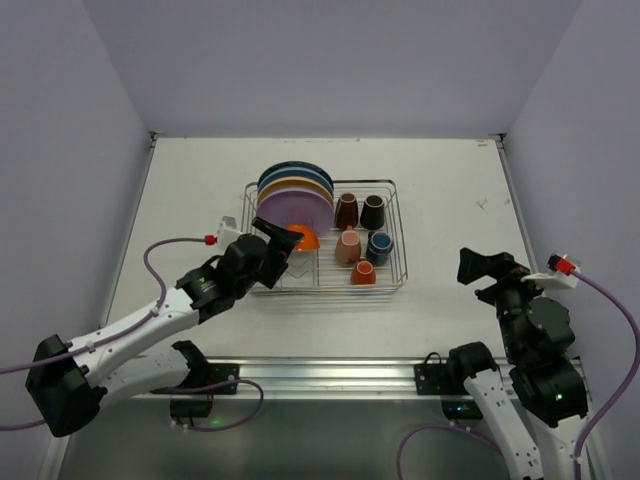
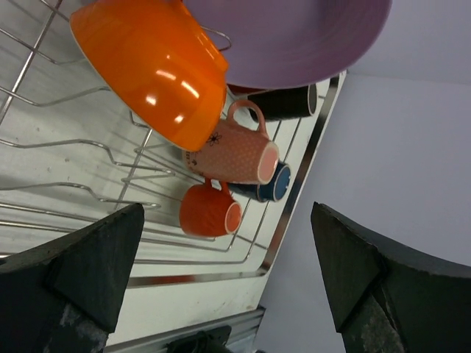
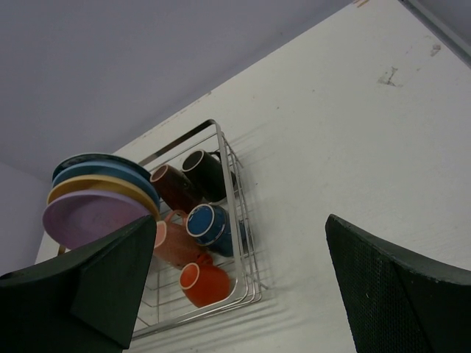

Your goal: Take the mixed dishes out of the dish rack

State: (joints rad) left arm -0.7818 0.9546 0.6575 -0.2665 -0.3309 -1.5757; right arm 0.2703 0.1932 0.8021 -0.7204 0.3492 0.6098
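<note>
The dish rack (image 1: 325,235) sits mid-bench (image 1: 200,190), all its dishes inside. From above, the orange bowl (image 1: 306,239) is mostly hidden behind the left gripper (image 1: 283,245), which hangs at the rack's near-left corner. Only an orange sliver shows below the lavender plate (image 1: 295,212). Behind that plate, the yellow plate (image 1: 296,188) and blue plate (image 1: 295,177) show only as thin arcs. A darker rim lies farthest back, its pattern too small to make out. The left wrist view gives what the top view cannot. It shows the bowl's glossy outside leaning against the wires, beyond the fingertips and apart from them, with the jaws spread wide and empty. In that view the blue cup (image 2: 268,187) is half covered by the pink cup (image 2: 235,154). The brown cup is barely a dark sliver under the lavender plate, while the black cup (image 2: 283,103) and orange cup (image 2: 210,209) lie clear. The right wrist view looks from the other side and shows the bases of the blue and orange cups turned toward it. The bowl is hidden there. The right gripper (image 1: 485,272) hangs over bare bench to the right of the rack, well apart from it. Its jaws are wide and hold nothing.
</note>
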